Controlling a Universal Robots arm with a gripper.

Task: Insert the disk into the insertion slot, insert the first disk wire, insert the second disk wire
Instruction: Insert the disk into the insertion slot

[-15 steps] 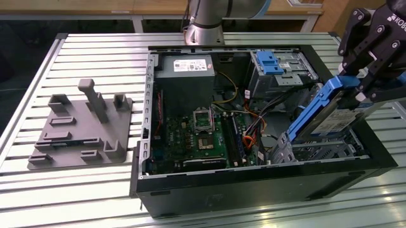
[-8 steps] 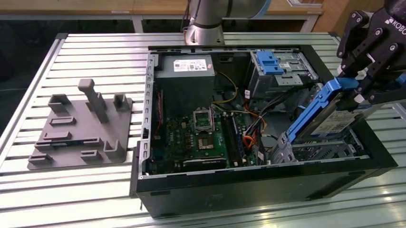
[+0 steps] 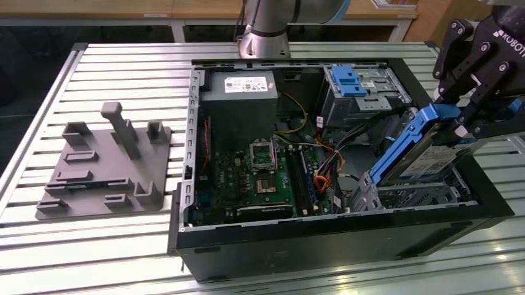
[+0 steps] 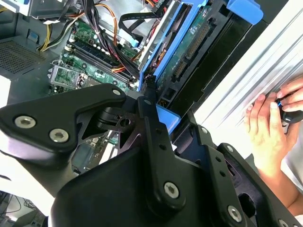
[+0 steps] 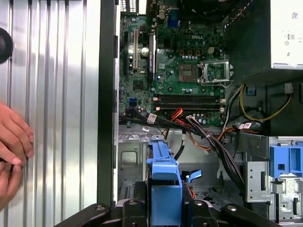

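Slatted metal table (image 3: pixel 98 246) bears an open black computer case (image 3: pixel 328 249); your black gripper (image 3: pixel 459 125) clamps the blue-framed silver disk (image 3: pixel 426 161) tilted, likely to feed its lower end into the perforated silver insertion slot (image 3: pixel 418 198).

Slatted table (image 3: pixel 123 61) — computer case (image 3: pixel 328 243), grey fixture (image 3: pixel 98 178)
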